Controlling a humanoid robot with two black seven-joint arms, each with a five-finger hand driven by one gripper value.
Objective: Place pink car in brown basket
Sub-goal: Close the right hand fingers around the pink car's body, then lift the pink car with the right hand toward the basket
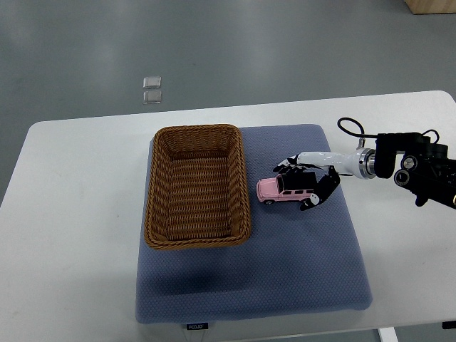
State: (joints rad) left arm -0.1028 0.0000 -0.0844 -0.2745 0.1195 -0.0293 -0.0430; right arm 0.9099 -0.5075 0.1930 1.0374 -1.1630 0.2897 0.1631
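The pink car (279, 190) is a small toy with a dark roof. It lies on the blue mat (299, 256), just right of the brown basket (197, 187). My right hand (305, 182) reaches in from the right edge. Its fingers (287, 167) curl over the car's far side and its thumb (317, 196) is beside the near rear corner, but the hand does not grip the car yet. The car appears to rest on the mat. The wicker basket is rectangular and empty. The left arm is out of view.
The mat lies on a white table (78, 214). Two small clear squares (152, 89) lie on the grey floor beyond the table's far edge. A black cable loops above my right wrist (350, 127).
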